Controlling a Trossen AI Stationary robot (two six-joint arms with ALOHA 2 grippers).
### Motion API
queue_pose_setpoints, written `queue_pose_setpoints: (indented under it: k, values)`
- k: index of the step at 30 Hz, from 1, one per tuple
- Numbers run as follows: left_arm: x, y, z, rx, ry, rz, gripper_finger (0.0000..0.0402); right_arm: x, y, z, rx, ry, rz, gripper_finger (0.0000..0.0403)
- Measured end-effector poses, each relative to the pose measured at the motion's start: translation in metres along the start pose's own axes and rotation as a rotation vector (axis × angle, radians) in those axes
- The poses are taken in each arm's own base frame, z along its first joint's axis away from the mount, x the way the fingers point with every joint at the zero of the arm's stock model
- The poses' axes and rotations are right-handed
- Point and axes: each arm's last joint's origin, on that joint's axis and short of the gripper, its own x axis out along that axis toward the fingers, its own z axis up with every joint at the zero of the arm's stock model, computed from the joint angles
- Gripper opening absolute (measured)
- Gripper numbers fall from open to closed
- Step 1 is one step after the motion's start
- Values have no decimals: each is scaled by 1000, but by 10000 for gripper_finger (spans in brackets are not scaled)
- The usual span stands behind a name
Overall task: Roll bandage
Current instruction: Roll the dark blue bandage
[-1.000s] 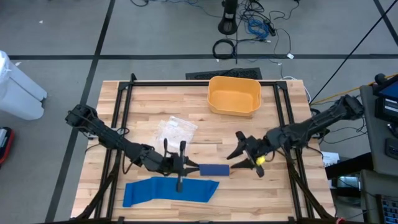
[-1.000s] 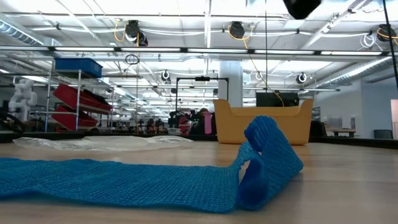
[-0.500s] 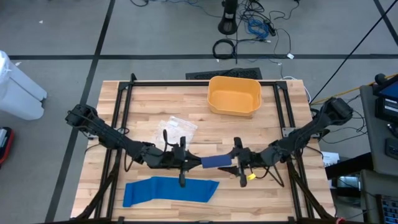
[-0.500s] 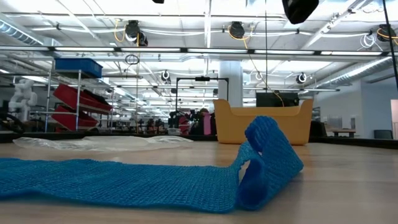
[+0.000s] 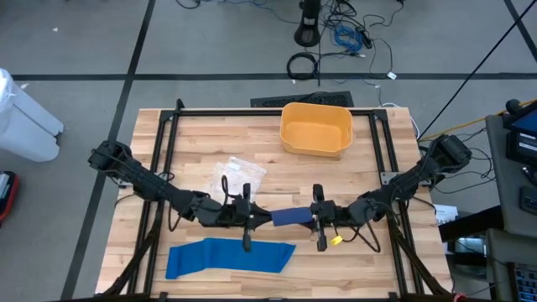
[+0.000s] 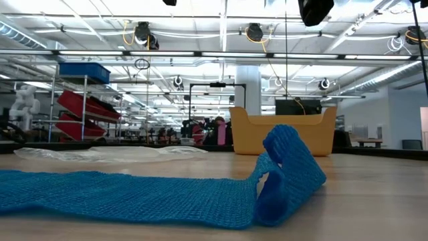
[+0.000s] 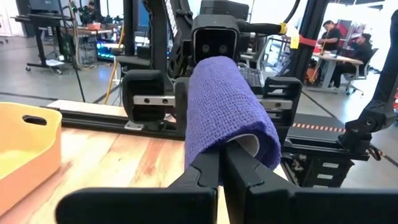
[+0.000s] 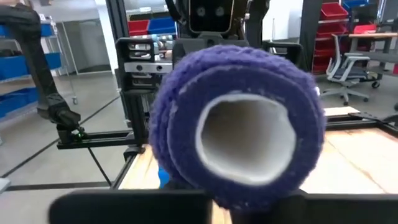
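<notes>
Purple, and wound on a pale core, the bandage roll (image 5: 290, 218) hung between your two grippers over the middle of the wooden table (image 5: 377, 159), held clear of the boards. You had the left gripper (image 5: 250, 220) at one end of it, jaws pinching the roll's end; from the left wrist the two dark fingers (image 7: 214, 174) met under the purple wrap (image 7: 227, 106) and gripped its edge against the white core. You had the right gripper (image 5: 318, 220) at the other end, jaws closed on the roll; from the right wrist the open end of the core (image 8: 245, 140) faced the camera, ringed by purple bandage and filling most of the view, though the fingers themselves were largely hidden beneath it.

Nearer the front edge of the table, you had a blue bandage (image 5: 226, 257) lying flat in a long strip, well apart from the roll. In the low view one end of that strip (image 6: 284, 171) curled up into a loose loop. A crumpled clear plastic bag (image 5: 237, 175) lay behind the left gripper, and an orange bin (image 5: 316, 129) stood near the back edge of the table.
</notes>
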Motion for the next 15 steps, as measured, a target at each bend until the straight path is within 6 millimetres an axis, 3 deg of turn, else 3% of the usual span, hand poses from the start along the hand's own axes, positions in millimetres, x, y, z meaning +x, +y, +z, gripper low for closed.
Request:
queue_pose_setpoints:
  k: [15]
  values:
    - [0, 1, 0, 303, 5, 42, 5, 0, 1, -10, 172, 113, 57, 0]
